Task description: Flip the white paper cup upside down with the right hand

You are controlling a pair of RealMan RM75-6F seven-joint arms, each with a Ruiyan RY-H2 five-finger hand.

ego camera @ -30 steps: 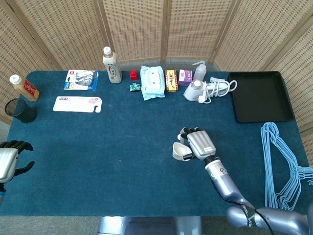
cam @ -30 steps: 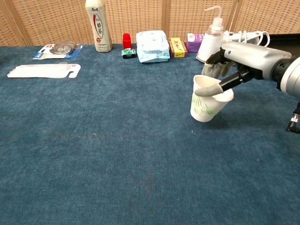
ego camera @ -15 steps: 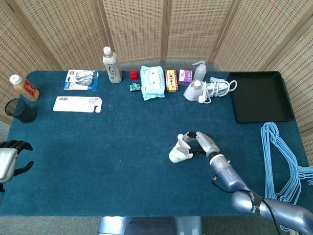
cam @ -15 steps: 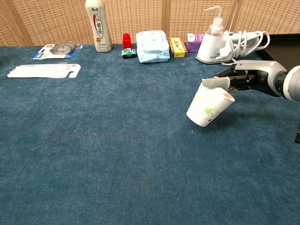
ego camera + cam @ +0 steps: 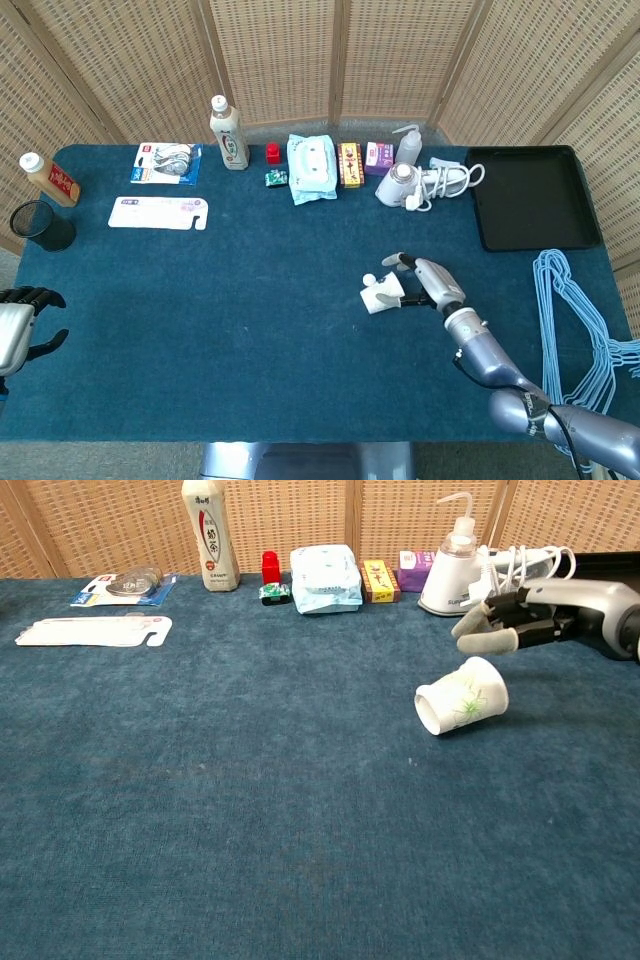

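The cup (image 5: 462, 696) lies on its side just below my right hand's (image 5: 505, 628) fingers (image 5: 478, 627) — they are apart, holding nothing.

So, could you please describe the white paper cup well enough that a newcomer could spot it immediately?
Start at the black tray at the far right of the blue table, then come toward the near edge and inward to the right hand. The white paper cup lies on its side just beside the fingertips, mouth facing right. It alone sits mid-table, white with a green sprig print.
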